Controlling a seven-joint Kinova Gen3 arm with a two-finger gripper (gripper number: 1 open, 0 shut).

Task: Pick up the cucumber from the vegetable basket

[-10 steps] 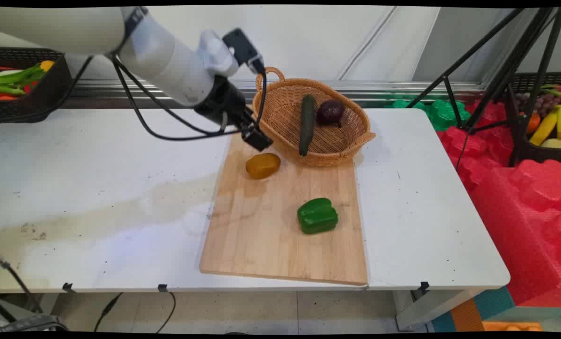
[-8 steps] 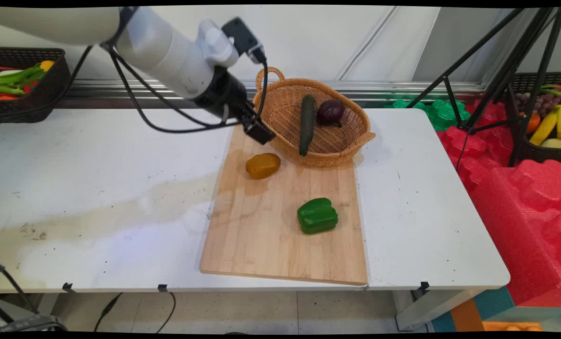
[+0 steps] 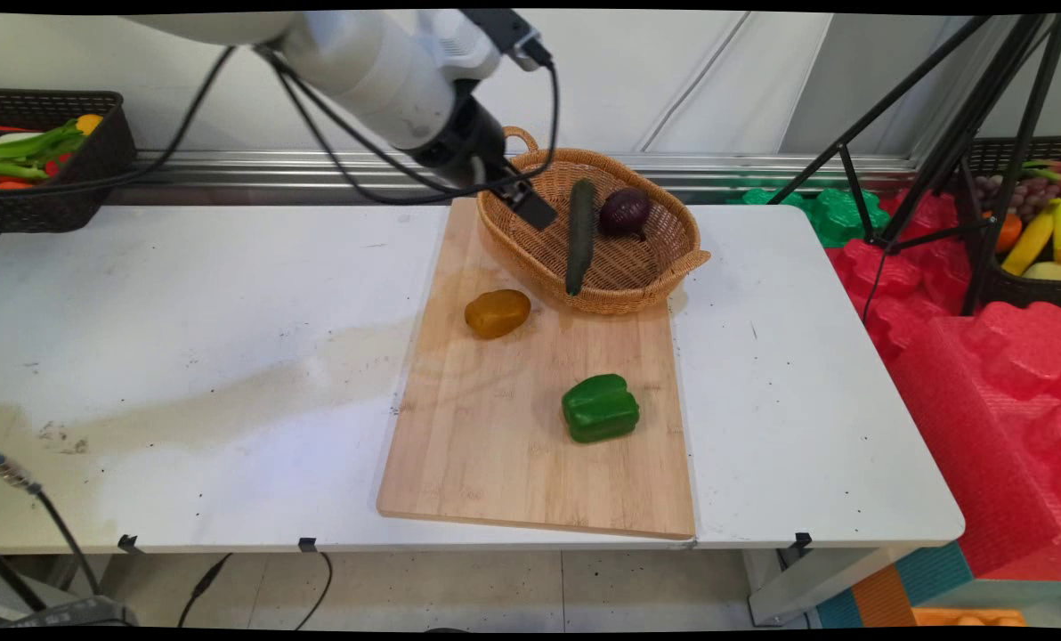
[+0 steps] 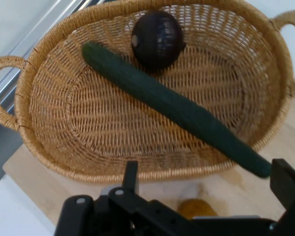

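Moved: since the earlier pictures the arm had swung from just above the potato (image 3: 497, 312) up and over to the left rim of the wicker basket (image 3: 504, 233); nothing on the board had shifted.
Gripper: the black gripper (image 3: 530, 206) hung over the basket's left inner wall, clear of the weave as far as could be told, pointing down toward the basket floor.
Fingers: in the hand view one finger (image 4: 286, 183) stood at the right edge and the other (image 4: 131, 176) near the middle, a wide gap between them and nothing in it, so the pincer was spread and empty.
Cucumber: the long green cucumber (image 3: 580, 234) lay inside the basket, just beside the gripper, one end propped on the near rim.
Onion: a dark purple onion (image 3: 625, 212) sat in the basket beyond the cucumber, touching or almost touching it.
Basket: it stood on the far end of the wooden cutting board (image 3: 495, 445), a loop handle at each end.
Potato: on the board just outside the basket's near-left rim.
Pepper: a green bell pepper (image 3: 600, 408) lay on the board, well apart from the basket on its near side.
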